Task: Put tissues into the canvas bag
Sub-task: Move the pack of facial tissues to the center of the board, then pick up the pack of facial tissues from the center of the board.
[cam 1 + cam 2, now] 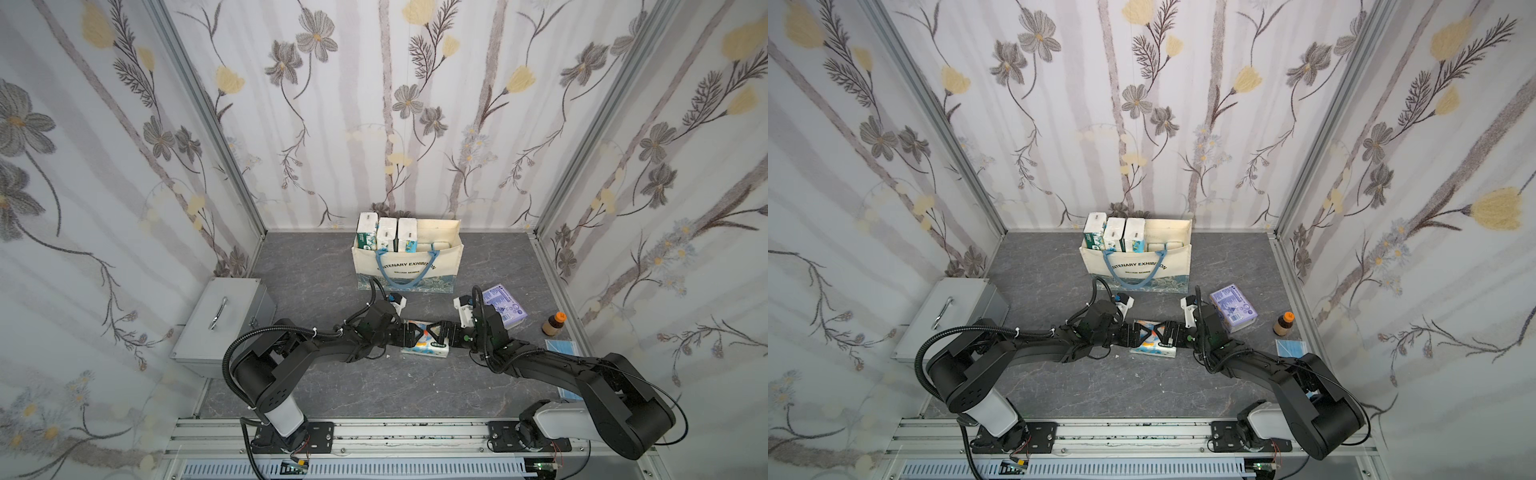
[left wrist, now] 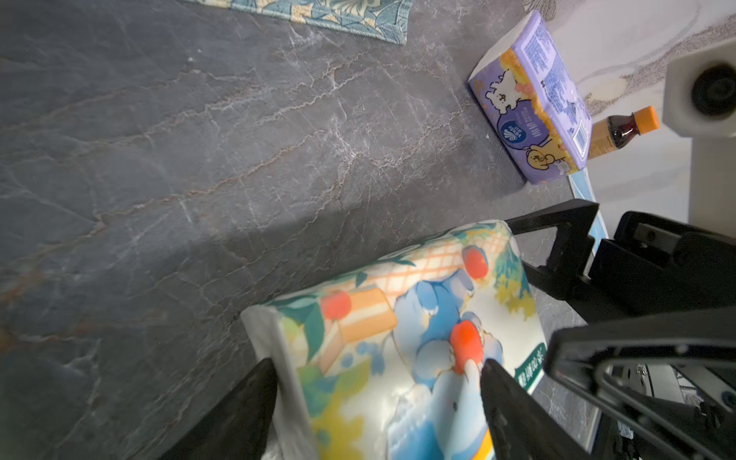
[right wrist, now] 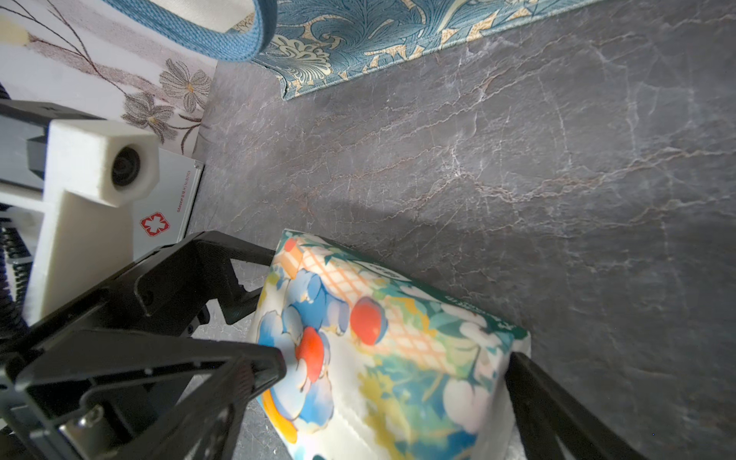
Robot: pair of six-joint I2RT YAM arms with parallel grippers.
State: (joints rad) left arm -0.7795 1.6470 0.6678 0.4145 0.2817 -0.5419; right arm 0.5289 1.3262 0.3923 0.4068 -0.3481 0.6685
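A white tissue pack with a blue elephant cartoon (image 1: 426, 347) (image 1: 1152, 347) lies at the middle of the table, with both grippers meeting over it. My left gripper (image 1: 417, 335) (image 2: 378, 370) comes from the left and is shut on this pack (image 2: 398, 318); one fingertip presses its white side, the other its printed face. My right gripper (image 1: 435, 334) stands wide open around the pack (image 3: 378, 358), and one of its fingers (image 3: 529, 394) rests against the pack's end. The canvas bag (image 1: 409, 268) (image 1: 1136, 268) stands behind, with three tissue packs (image 1: 386, 237) upright inside. A lavender tissue pack (image 1: 503, 307) (image 2: 529, 99) lies to the right.
A silver metal case (image 1: 224, 320) sits at the left. A small brown bottle with an orange cap (image 1: 554, 324) and a flat blue mask packet (image 1: 561, 347) lie at the right, near the wall. The bag's blue floral band (image 3: 378, 44) is close behind both grippers.
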